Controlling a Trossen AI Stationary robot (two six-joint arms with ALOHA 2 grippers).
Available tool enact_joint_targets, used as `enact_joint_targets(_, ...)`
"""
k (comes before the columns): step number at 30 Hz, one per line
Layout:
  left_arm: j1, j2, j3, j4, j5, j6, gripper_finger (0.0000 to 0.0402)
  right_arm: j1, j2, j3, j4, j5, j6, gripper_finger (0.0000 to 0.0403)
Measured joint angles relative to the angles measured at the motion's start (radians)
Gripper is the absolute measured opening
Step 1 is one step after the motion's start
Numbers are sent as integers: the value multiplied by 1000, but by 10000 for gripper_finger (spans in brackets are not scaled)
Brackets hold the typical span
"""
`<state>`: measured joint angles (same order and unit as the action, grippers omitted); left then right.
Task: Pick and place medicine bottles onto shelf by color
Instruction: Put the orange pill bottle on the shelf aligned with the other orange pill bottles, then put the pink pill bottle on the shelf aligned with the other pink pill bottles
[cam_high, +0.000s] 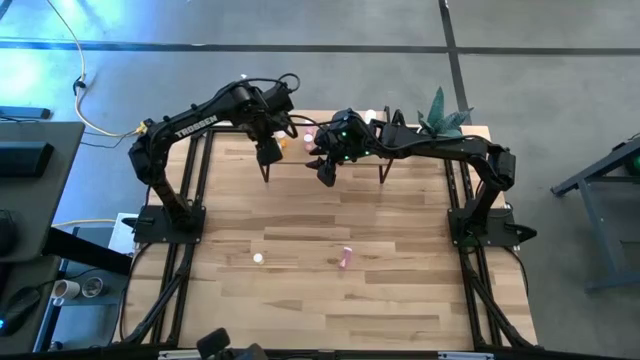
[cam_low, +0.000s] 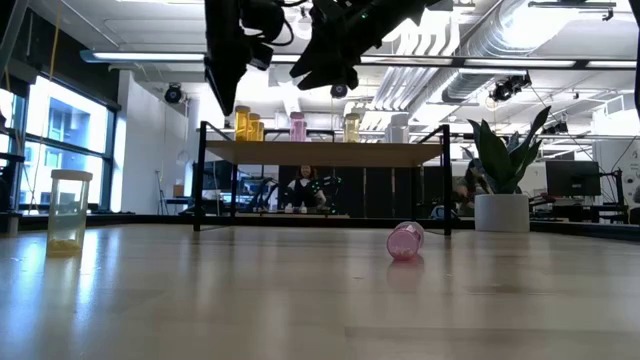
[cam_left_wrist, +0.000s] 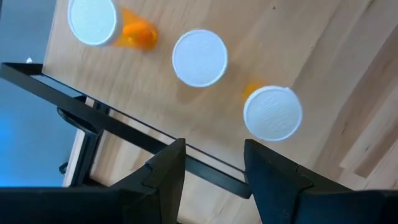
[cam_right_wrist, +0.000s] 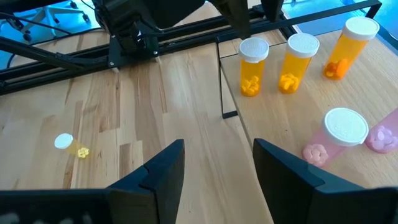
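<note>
Low light-wood shelf on thin black metal legs (cam_low: 325, 153) stands at the far edge of the tabletop (cam_high: 330, 300). On it, right wrist view: three orange-tinted medicine bottles with white caps (cam_right_wrist: 290, 63) upright in a row, each with orange-yellow pills at the bottom; beside them a pink bottle with white cap (cam_right_wrist: 333, 137), pink pills inside, and part of a second pink one. Left wrist view looks down on three white caps (cam_left_wrist: 199, 57) over the shelf board.

Off the shelf: a pink bottle (cam_low: 405, 240) lies on its side on the open tabletop toward the near side; a yellow-tinted bottle (cam_low: 68, 208) stands upright well apart from it, pills at its bottom.

Left tool (cam_left_wrist: 212, 171): over the shelf's front edge, pointing down, fingers apart, nothing between them. Right tool (cam_right_wrist: 214, 171): just beside it, above the tabletop at the shelf's front edge, tilted toward the bottles, fingers apart, empty.

Both arms reach in from the side mounts and meet at the far middle. The near half of the tabletop is open wood apart from the two stray bottles.
</note>
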<state>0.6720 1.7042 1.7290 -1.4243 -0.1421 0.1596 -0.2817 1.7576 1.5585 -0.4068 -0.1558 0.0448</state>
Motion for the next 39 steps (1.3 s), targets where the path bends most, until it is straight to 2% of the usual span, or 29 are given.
enact_joint_targets(25,0,4,0,18,27,9,154,0,0,0,0,0,0,181)
enact_joint_targets(31,3,-45,0,8,-25,9,154,0,-20,0,-13,0,8,181)
enact_joint_targets(39,2,-149,0,-21,-8,-36,154,7,-97,0,-71,1,95,181)
